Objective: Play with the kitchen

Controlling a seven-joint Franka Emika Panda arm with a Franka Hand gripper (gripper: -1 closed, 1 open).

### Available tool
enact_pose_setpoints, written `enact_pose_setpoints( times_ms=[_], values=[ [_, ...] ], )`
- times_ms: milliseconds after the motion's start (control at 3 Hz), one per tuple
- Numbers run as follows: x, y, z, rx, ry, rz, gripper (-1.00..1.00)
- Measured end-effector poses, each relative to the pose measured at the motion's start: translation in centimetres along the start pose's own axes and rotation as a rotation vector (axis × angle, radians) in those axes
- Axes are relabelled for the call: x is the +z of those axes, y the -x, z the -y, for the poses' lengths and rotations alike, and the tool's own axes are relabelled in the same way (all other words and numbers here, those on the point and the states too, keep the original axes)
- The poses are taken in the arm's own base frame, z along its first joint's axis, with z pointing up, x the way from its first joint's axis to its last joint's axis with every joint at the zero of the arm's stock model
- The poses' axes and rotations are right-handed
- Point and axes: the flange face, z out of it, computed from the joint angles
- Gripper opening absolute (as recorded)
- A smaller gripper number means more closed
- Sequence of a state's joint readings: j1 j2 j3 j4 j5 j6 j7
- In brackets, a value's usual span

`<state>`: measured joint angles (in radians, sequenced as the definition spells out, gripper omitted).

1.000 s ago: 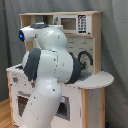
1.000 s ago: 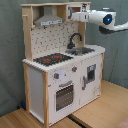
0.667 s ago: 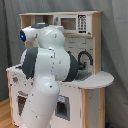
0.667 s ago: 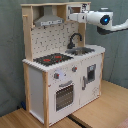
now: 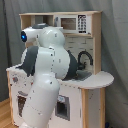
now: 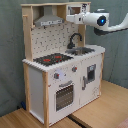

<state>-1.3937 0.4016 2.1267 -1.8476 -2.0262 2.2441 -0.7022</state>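
The kitchen (image 6: 55,75) stands in the middle of the second exterior view, white panels with light wood. It has a red-ringed black hob (image 6: 52,59), a grey sink (image 6: 82,50), a black tap (image 6: 75,39), an oven door (image 6: 64,96), a pegboard back (image 6: 52,37) and a hood (image 6: 48,20). My arm reaches in from the second exterior view's right at the top. Its gripper (image 6: 70,19) hovers at upper-shelf height, above the sink and tap, touching nothing I can see. In the first exterior view my arm's white body (image 5: 47,75) covers most of the kitchen (image 5: 95,80); the tap (image 5: 86,57) shows beside it.
A grey curtain (image 6: 10,50) hangs behind the kitchen. Light wooden boards (image 6: 100,112) lie under and in front of it. A toy microwave (image 5: 70,23) sits in the upper shelf. The round counter end (image 5: 102,79) juts out toward the first exterior view's right.
The arm's end has shifted a little toward the second exterior view's left and slightly lower, closer to the hood. Nothing on the kitchen has moved.
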Motion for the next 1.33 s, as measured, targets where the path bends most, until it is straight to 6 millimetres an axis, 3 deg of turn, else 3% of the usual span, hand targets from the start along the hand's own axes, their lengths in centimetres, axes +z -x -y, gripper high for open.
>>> enact_pose_setpoints(
  times_ms=[1333],
  values=[
    [1.9,-1.4,-2.0,0.034,0.008,-0.026,1.00]
  ],
)
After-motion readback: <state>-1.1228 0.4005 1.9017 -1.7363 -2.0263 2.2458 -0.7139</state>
